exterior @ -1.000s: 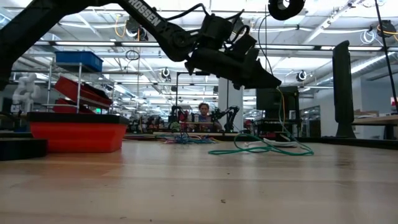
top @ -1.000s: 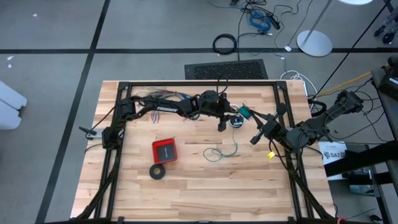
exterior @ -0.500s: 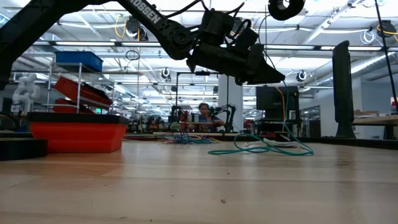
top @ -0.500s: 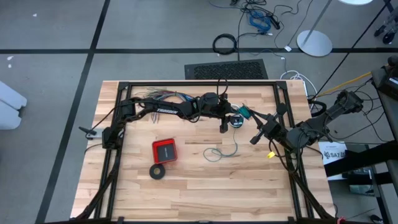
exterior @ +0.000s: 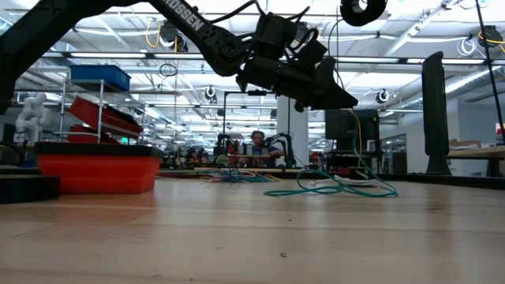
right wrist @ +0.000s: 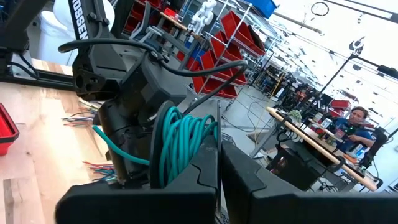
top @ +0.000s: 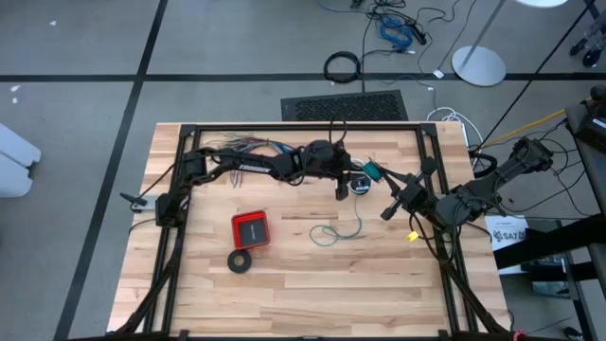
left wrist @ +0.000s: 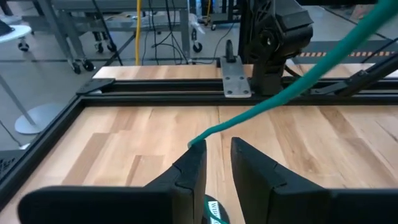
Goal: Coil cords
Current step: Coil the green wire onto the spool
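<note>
The teal cord is partly wound into a small coil (right wrist: 180, 143), which is at the tips of my shut right gripper (right wrist: 217, 146) and above the table's far right part (top: 371, 170). One teal strand (left wrist: 280, 102) runs from it to my left gripper (left wrist: 216, 152), whose fingers stand a little apart. The left gripper hovers mid-table (top: 339, 194). More thin cord lies in a loose loop on the wood (top: 331, 232). A small black round piece (top: 360, 186) lies on the table between the grippers. My left gripper touches the teal strand only at the tip of one finger (left wrist: 194, 145), where the strand's visible run ends. Bare wood shows through the gap between the fingers. The strand slants up and away, lifted clear. My right gripper pinches the teal coil at one side of its loops (right wrist: 208, 127), between its shut fingers. The fingers come level from the table's right. The rest of the coil stands out beside one finger, clear of the table.
A red box (top: 251, 229) and a black ring (top: 240, 261) lie left of centre. A fan of many-coloured wires (top: 251, 145) lies under the left arm at the far edge. Black frame rails (top: 284, 127) border the table. A person (exterior: 258, 146) sits far behind.
</note>
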### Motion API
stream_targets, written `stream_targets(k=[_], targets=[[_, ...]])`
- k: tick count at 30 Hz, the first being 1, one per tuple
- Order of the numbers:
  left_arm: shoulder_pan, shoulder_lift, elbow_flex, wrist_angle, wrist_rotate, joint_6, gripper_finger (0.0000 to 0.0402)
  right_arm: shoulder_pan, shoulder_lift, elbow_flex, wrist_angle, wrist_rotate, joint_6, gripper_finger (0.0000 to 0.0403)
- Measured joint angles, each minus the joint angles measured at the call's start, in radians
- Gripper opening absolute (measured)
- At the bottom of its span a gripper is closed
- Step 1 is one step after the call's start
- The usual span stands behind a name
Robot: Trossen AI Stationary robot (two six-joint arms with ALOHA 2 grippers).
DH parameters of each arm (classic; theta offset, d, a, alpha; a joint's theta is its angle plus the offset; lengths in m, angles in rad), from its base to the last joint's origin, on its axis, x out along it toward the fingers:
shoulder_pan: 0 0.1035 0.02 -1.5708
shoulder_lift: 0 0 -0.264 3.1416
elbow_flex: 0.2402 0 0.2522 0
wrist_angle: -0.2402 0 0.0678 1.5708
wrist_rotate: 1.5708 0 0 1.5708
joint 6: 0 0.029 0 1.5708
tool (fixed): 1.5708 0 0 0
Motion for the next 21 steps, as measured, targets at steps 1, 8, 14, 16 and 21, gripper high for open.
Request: stream_targets(k=[1,8,14,16,21], targets=[[-0.001,0.000,0.000,0.000,-0.001,-0.004,0.0079,0.000,0.000,0.000,0.000,0.000,0.000,0.0000],[0.002,0.000,0.000,0.008,-0.040,-0.009,0.0079,0.000,0.000,0.000,0.000,-0.026,0.005,0.0000],[0.005,0.000,0.000,0.001,-0.019,0.037,0.0022,0.000,0.000,0.001,-0.058,-0.025,0.064,0.0000],[0.004,0.000,0.000,0.006,0.000,0.045,0.0008,0.000,0.000,0.001,-0.075,-0.023,0.083,0.0000],[0.005,0.000,0.000,-0.001,0.018,0.064,0.0003,0.000,0.000,0.001,-0.106,-0.023,0.115,0.0000]])
